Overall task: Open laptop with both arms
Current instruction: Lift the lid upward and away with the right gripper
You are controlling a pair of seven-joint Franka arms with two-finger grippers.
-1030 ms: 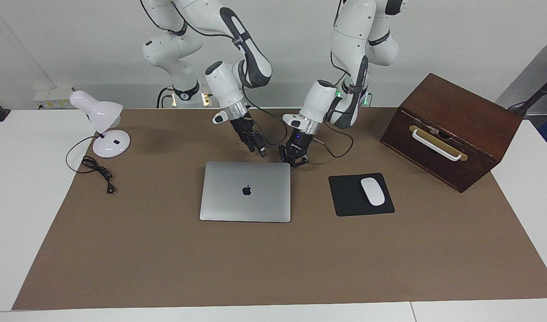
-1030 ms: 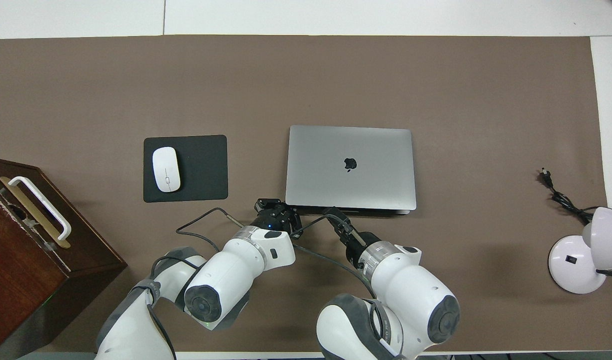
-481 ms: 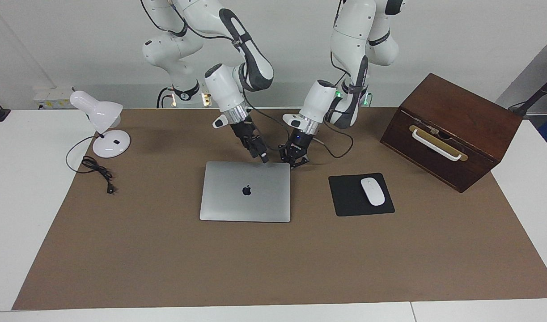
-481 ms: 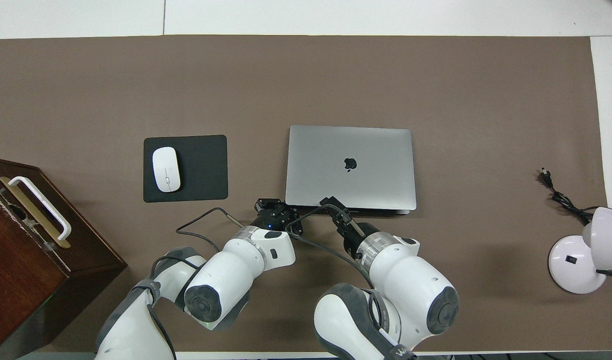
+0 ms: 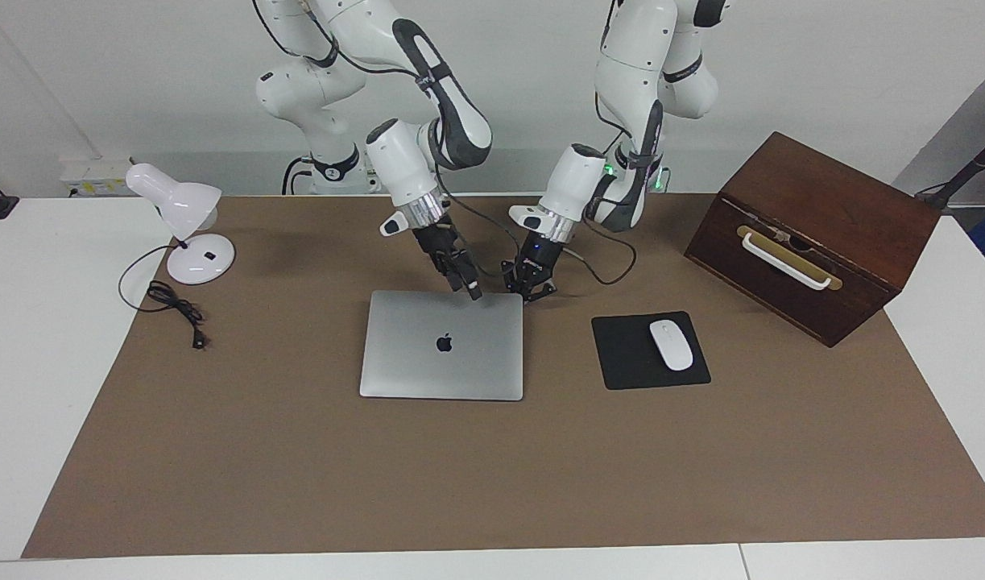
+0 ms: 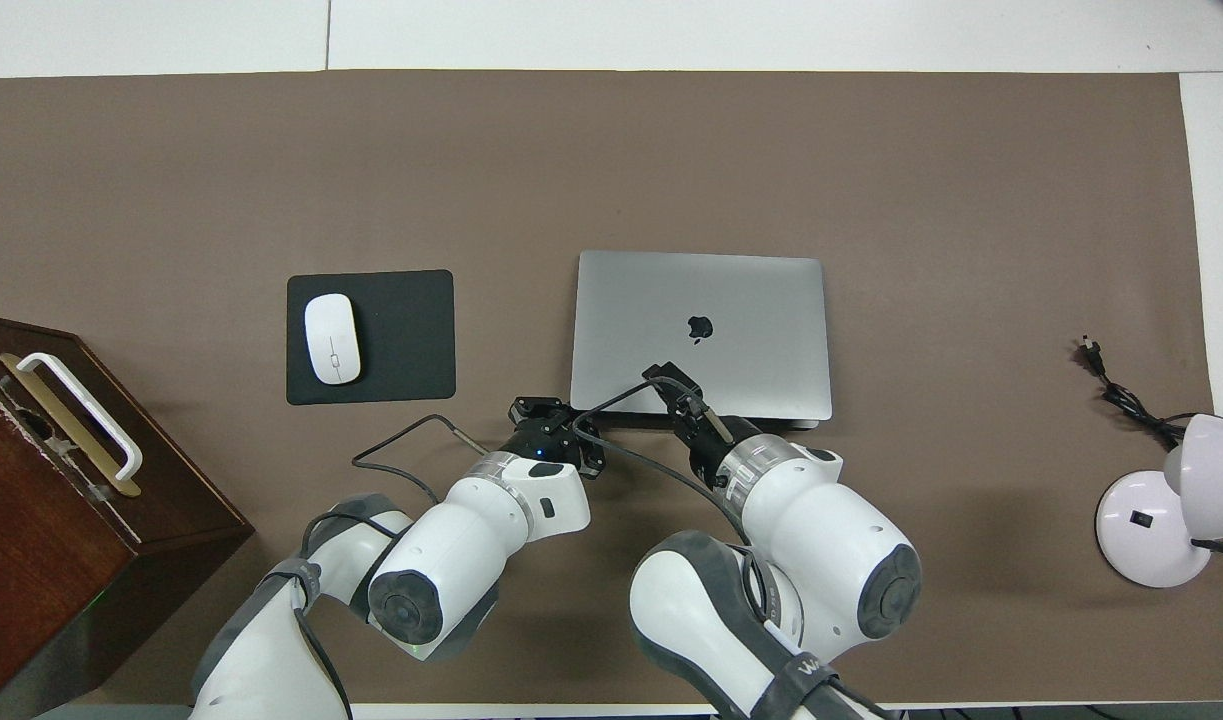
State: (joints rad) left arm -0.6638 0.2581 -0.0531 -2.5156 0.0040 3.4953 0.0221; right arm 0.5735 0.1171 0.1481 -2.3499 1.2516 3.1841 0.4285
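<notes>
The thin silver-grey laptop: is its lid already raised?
No, the thin silver-grey laptop lies flat and closed, its logo facing up.

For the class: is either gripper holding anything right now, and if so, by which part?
Nothing is held. The left gripper is shut beside the closed laptop's corner; the right gripper is over its edge nearest the robots.

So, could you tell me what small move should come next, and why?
Probably the right gripper should settle onto the lid's edge nearest the robots. The laptop is closed flat, that gripper is at that edge, and the left gripper, shut, sits low at the corner beside it.
</notes>
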